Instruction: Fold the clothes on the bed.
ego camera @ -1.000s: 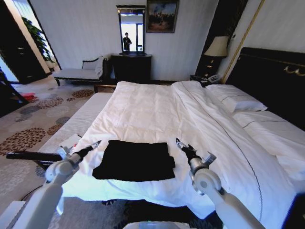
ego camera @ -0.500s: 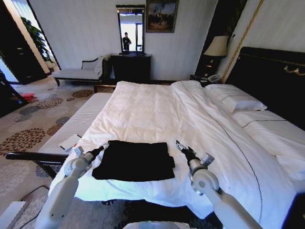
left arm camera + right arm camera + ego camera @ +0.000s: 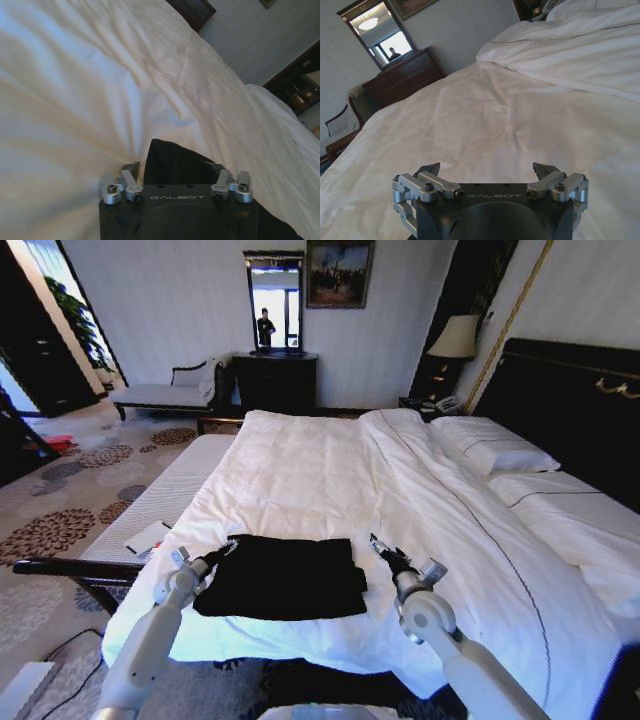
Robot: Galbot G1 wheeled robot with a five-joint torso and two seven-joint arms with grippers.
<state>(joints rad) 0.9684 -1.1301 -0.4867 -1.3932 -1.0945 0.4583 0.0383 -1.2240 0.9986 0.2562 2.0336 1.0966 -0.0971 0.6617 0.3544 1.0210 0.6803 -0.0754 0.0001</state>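
Both my grippers spread wide. Left gripper (image 3: 229, 545) straddles the folded black T-shirt's (image 3: 285, 576) corner; right gripper (image 3: 379, 546) hovers beside it over the white duvet (image 3: 320, 475).

A folded black T-shirt (image 3: 283, 576) lies near the foot of a large bed (image 3: 330, 480) with a white duvet. The left gripper (image 3: 228, 546) reaches to the shirt's left corner. The right gripper (image 3: 378, 545) hovers just beside the shirt's right edge. White pillows (image 3: 495, 450) rest against the dark headboard (image 3: 575, 400).
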